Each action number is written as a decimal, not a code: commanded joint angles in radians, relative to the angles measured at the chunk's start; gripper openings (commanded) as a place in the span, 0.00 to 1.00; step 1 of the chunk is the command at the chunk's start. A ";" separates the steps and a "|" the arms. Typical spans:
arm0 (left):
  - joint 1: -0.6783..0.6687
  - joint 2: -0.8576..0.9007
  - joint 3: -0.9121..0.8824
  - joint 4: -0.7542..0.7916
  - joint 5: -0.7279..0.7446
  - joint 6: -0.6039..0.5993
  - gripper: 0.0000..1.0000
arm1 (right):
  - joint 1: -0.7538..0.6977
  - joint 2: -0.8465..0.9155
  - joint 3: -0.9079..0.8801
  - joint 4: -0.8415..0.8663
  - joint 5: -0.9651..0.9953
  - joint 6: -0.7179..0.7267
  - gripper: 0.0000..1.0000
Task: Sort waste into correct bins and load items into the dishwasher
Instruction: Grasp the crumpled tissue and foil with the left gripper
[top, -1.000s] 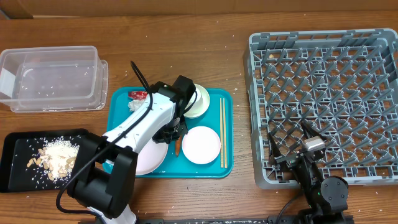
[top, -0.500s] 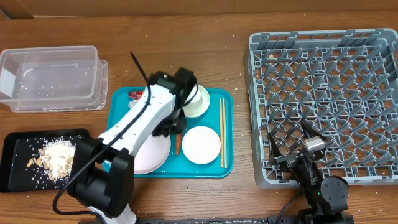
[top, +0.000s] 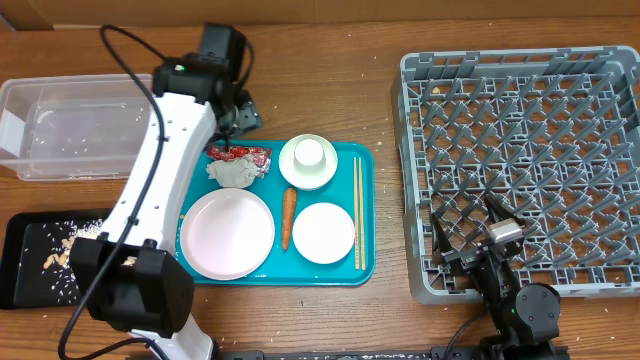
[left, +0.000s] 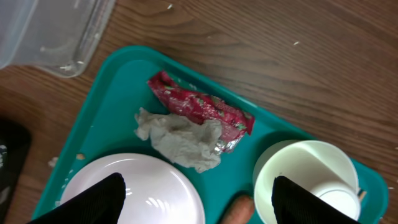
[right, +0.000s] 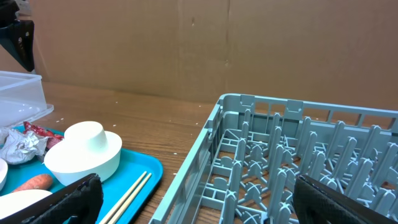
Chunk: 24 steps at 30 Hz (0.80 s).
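Note:
My left gripper (top: 238, 122) hovers open over the back left corner of the teal tray (top: 366, 262), holding nothing. Just below it lie the red wrapper (top: 243, 155) and the crumpled tissue (top: 230, 173). The left wrist view shows the wrapper (left: 199, 107), the tissue (left: 180, 140), the large plate (left: 134, 193), the carrot (left: 238, 210) and the bowl (left: 292, 174) with the cup (left: 339, 202) in it. The small dish (top: 323, 232) sits front right on the tray. My right gripper (top: 463, 215) rests open over the front left of the dishwasher rack (top: 525, 100).
The clear tub (top: 85, 125) stands at the back left. The black tray (top: 30, 275), front left, holds food scraps (top: 60, 250). Chopsticks (top: 358, 210) lie along the teal tray's right side. My left arm (top: 160, 190) crosses above the tray's left edge.
My left gripper has drawn back from the middle of the teal tray to its back left corner and has opened. The plate, tissue and carrot now show. The right arm has not moved.

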 joint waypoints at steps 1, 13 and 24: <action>0.009 0.066 -0.026 0.024 0.132 0.008 0.77 | -0.004 -0.010 -0.010 0.006 0.002 0.000 1.00; 0.009 0.241 -0.026 -0.024 0.182 -0.003 0.67 | -0.004 -0.010 -0.010 0.006 0.002 0.000 1.00; 0.013 0.243 -0.077 -0.006 0.128 -0.003 0.65 | -0.004 -0.010 -0.010 0.006 0.002 0.000 1.00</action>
